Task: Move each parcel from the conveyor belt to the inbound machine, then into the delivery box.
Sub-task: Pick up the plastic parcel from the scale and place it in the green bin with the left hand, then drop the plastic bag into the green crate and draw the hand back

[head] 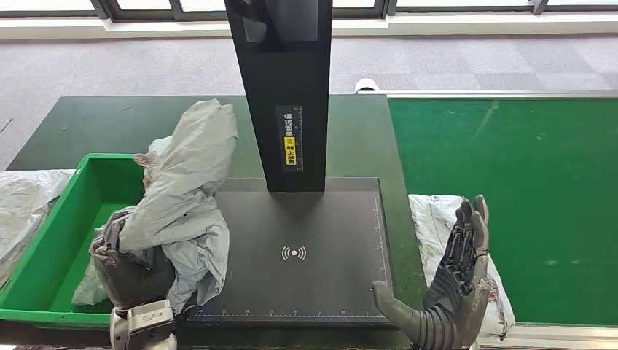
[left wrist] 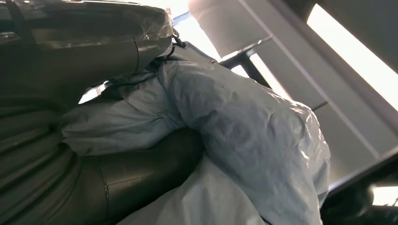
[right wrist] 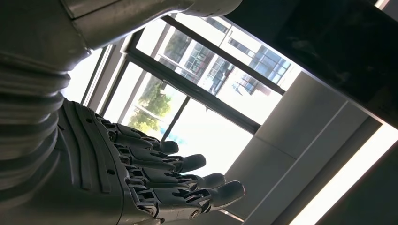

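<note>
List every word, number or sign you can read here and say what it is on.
White wireless-wave sign: printed on the dark scanner plate, no words.
White Chinese characters on the black post, above a yellow label: 请将面单, continuing on the label as 朝上放置.
Ruler ticks with tiny numbers along the plate's edges: too small to read.
Parcels: no readable text.

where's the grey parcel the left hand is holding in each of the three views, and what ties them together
Head view: the grey parcel stands crumpled left of centre, gripped by the left hand over the edge between green box and black scanner plate.
Left wrist view: it runs from the centre to the lower right, against the hand.
Right wrist view: not in it.
Shared landmark: the left hand gripping the parcel.
</note>
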`<state>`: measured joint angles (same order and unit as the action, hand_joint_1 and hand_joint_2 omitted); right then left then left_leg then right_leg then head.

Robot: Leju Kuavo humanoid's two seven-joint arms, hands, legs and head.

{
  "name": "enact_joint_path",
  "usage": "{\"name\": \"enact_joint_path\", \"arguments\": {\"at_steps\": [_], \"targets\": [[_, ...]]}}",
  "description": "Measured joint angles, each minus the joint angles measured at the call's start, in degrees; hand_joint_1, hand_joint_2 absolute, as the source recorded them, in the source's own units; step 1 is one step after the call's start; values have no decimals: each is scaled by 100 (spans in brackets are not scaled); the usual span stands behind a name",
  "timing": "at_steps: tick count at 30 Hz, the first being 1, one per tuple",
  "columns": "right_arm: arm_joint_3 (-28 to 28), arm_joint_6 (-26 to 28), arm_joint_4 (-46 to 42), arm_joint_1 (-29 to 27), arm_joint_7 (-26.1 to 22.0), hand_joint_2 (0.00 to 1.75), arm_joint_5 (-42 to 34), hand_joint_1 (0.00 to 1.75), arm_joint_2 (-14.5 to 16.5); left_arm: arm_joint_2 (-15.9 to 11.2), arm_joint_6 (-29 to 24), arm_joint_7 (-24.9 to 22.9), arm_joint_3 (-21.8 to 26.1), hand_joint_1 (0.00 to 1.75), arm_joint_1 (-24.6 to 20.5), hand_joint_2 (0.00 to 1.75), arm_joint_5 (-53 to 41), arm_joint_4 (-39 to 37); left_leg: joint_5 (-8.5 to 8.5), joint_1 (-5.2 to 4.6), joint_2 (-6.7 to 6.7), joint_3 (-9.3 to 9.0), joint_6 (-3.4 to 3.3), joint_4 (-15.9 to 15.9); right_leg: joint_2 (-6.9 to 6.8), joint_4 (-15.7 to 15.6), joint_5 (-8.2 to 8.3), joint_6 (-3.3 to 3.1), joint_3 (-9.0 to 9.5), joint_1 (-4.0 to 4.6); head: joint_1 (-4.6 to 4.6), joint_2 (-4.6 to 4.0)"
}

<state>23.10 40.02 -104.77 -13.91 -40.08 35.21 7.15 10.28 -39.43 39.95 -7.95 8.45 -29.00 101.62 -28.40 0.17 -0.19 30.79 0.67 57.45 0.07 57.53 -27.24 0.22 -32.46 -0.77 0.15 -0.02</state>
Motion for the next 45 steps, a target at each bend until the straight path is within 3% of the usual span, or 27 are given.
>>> {"name": "enact_joint_path", "arguments": {"at_steps": [5, 16, 20, 27, 33, 43, 45], "targets": [[0, 0, -45, -88, -1, 175, 26, 0, 0, -115, -19, 7, 224, 175, -48, 175, 190, 408, 0, 0, 0, -1, 0, 0, 0, 0, 0, 0, 0, -1, 0, 0], [0, 0, -87, -154, -1, 175, 23, 0, 0, -174, 195, -55, 673, 175, -229, 175, 691, 488, 0, 0, 0, -2, 0, 0, 2, -1, 1, 0, 0, -1, 0, 0], [-1, 1, -87, -201, -1, 175, 4, 0, -1, -195, 601, -319, 1287, 175, -624, 175, 1071, -117, 1, -1, 1, -4, 1, 0, 0, 0, 1, -1, 0, 0, -1, 0], [-30, 1, -125, -341, 0, 175, 109, 0, 0, -245, 986, -673, 2284, 175, -1382, 175, 596, -1688, 11, 0, 2, -8, 13, -1, 3, 2, 8, -11, 3, 10, 1, 0], [-42, 0, -142, -407, 1, 175, 85, 0, 1, -241, 1007, -817, 2584, 175, -1729, 175, 468, -2178, 6, -2, -10, -2, 12, -7, -9, 1, 0, -6, 24, -4, -1, 0], [-42, 0, -117, -421, 1, 175, -6, 0, -16, -132, 1019, -892, 2957, 175, -1826, 175, 109, -2401, -10, -2, 0, -41, 19, -22, -4, 1, -19, -20, 78, -4, 0, 0], [-42, 0, -117, -421, 1, 175, -8, 0, -17, -118, 1009, -872, 2996, 94, -1838, 175, 99, -2418, -9, -2, 0, -46, 19, -27, -5, 1, -21, -23, 82, -4, 0, 0]]}}
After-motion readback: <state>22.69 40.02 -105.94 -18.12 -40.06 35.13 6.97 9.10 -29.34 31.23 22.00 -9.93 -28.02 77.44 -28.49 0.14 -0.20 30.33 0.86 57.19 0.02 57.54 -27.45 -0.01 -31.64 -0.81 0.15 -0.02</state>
